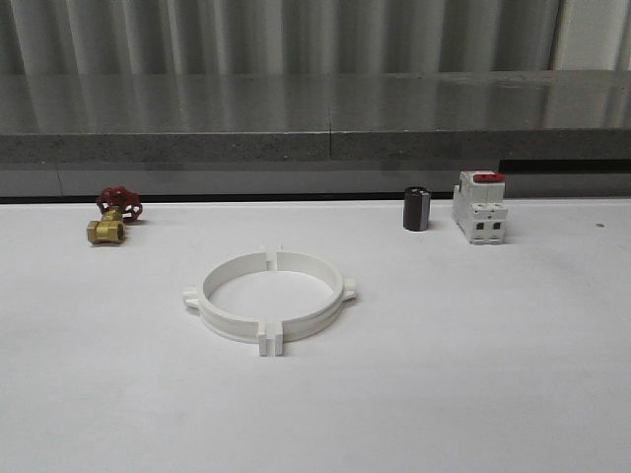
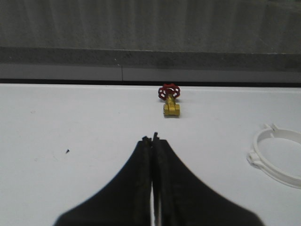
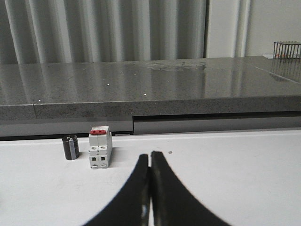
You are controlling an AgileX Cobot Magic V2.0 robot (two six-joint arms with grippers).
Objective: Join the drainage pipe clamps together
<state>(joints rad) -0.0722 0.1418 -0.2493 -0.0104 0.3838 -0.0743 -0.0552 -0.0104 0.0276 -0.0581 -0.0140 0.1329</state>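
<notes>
The two white drainage pipe clamps (image 1: 268, 296) lie flat at the table's middle, their halves set end to end as one ring, with a thin seam at the far and near tabs. The ring's edge (image 2: 277, 157) also appears in the left wrist view, off to one side of my left gripper (image 2: 153, 139), which is shut with nothing between its black fingers. My right gripper (image 3: 150, 155) is likewise shut and empty above bare table, well away from the ring.
A brass valve with a red handwheel (image 1: 112, 217) sits at the back left. A small dark cylinder (image 1: 416, 209) and a white breaker with a red switch (image 1: 479, 207) stand at the back right. A grey ledge (image 1: 315, 148) runs behind the table.
</notes>
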